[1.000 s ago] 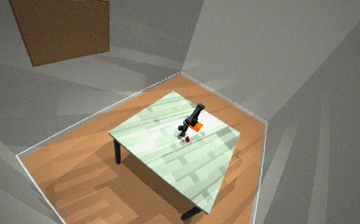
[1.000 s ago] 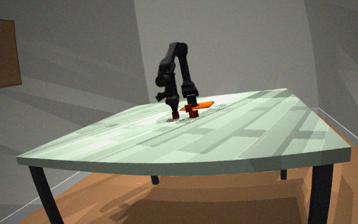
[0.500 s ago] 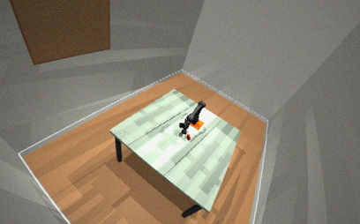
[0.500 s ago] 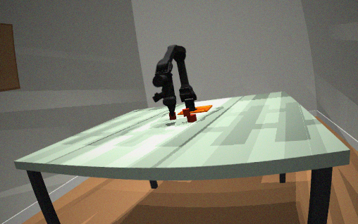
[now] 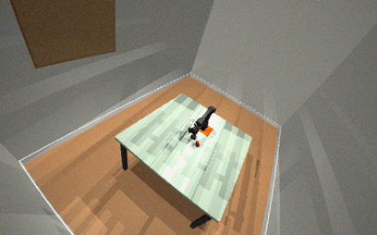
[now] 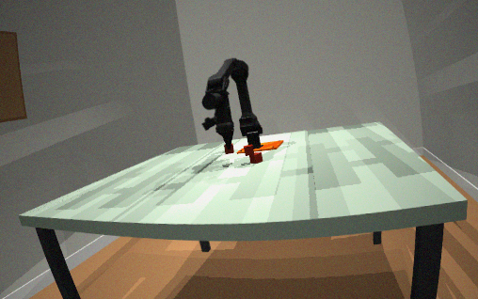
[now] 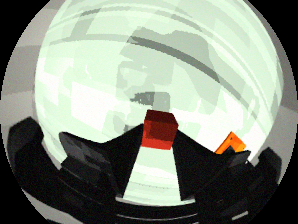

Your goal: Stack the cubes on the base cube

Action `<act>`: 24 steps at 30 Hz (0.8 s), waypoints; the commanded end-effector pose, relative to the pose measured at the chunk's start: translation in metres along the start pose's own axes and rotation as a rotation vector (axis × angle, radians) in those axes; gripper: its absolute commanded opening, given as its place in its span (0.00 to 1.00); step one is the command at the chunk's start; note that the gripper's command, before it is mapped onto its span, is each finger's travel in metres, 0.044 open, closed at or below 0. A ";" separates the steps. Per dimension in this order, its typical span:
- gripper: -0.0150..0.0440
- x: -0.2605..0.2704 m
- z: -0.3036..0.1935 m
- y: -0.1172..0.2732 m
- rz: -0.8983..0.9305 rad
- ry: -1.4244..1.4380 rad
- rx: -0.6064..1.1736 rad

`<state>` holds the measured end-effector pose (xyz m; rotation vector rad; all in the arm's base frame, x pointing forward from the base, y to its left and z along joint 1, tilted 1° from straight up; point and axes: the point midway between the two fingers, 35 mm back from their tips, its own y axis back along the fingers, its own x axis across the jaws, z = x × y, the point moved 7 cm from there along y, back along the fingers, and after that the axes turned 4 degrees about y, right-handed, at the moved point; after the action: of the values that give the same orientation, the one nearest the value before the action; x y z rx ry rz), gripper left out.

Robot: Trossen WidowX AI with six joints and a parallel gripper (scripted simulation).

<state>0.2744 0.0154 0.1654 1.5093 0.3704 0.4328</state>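
Note:
My gripper is shut on a loose red cube and holds it above the table, with a shadow below it. In the wrist view the cube sits between the two fingertips. The red base cube stands on the table to the right of my gripper in the exterior view. The other loose red cube rests on it, offset toward its upper left. These two show only as a small red patch in the top view. Their exact overlap and level are too small to tell. The wrist view does not show them.
An orange plate lies at the arm's base, behind the cubes. The black arm arches above it in the exterior view. All stand on a pale green table.

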 end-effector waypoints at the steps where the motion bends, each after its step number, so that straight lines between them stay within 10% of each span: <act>1: 0.43 0.001 0.001 0.009 0.006 -0.004 -0.004; 24: 0.43 -0.001 0.000 0.048 -0.003 -0.019 0.006</act>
<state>0.2711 0.0150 0.2056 1.5136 0.3707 0.4149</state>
